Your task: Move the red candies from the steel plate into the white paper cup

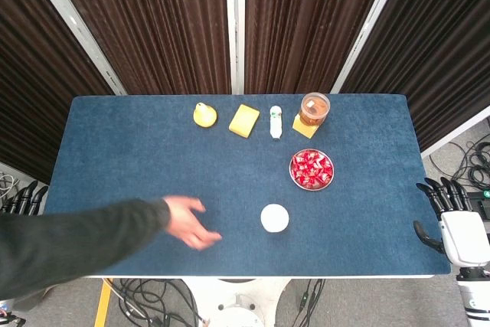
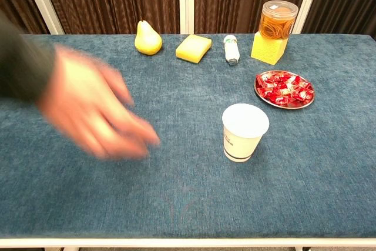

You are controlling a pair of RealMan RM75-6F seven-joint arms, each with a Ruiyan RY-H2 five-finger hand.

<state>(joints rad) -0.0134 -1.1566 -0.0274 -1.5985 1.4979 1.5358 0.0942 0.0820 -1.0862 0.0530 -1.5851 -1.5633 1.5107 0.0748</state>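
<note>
Right hand (image 1: 444, 204) off table's (image 1: 115, 189) right edge, fingers apart, holding nothing. Left hand (image 1: 23, 197) off left edge, only dark fingertips seen, state unclear. Person's hand (image 2: 94, 116) blurred over near left of table. Cup (image 2: 244, 132) upright near centre, dark printing on side too small to read. Candies (image 2: 284, 88) heaped on plate (image 2: 306, 103), just behind and right of cup. Along far edge: pear (image 2: 147, 38), yellow block (image 2: 194, 47), small bottle (image 2: 231, 49) lying down, label unreadable, jar (image 2: 277, 20) on yellow box (image 2: 268, 49).
</note>
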